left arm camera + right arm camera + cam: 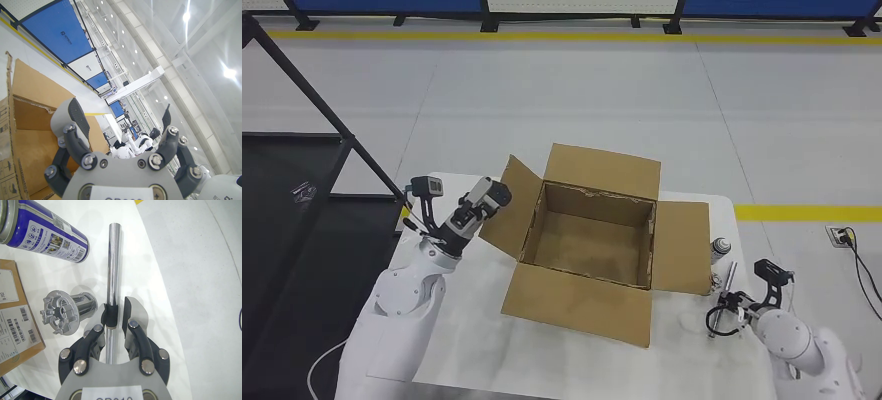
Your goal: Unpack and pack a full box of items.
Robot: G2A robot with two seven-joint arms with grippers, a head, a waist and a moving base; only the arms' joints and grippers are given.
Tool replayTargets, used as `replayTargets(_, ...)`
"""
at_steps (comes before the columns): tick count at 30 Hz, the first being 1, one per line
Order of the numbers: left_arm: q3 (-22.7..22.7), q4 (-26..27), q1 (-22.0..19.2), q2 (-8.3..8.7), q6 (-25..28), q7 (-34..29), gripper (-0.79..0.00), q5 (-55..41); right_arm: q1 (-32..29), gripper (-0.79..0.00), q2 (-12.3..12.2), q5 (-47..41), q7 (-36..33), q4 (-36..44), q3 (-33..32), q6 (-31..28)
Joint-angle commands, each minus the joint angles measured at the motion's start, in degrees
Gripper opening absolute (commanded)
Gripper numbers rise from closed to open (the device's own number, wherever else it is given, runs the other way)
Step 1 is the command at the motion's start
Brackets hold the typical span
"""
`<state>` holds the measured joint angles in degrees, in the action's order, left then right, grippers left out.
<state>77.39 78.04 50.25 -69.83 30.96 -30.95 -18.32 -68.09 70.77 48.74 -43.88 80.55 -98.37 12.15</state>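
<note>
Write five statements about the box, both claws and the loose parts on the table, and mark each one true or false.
1. The brown cardboard box stands with its flaps open. True.
2. The left claw is shut on a box flap. False: it is open and holds nothing, beside the box.
3. The shiny chrome metal rod lies between the fingers of the right claw. True.
4. The blue spray can is inside the box. False: it is on the white table, outside the box.
5. The grey cast-metal flanged part rests on top of the rod. False: it sits on the table beside the rod.
</note>
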Motion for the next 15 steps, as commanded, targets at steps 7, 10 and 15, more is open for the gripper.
replayTargets(7,0.06,-0.33,-0.43,-0.07,0.47,0.74,0.0,0.38,-6.28,-0.339,0.46,-12.23,11.74,10.03,-5.31,-2.32)
replayTargets(10,0.75,-0.24,-0.28,0.01,0.88,1.25,0.0,0.55,-8.99,-0.274,0.62,-20.36,13.62,13.34,-7.4,-8.79)
replayTargets(15,3.2,0.23,0.96,0.41,1.29,2.52,0.0,1.26,-8.57,0.0,0.38,-29.09,10.89,13.51,-8.11,-17.55)
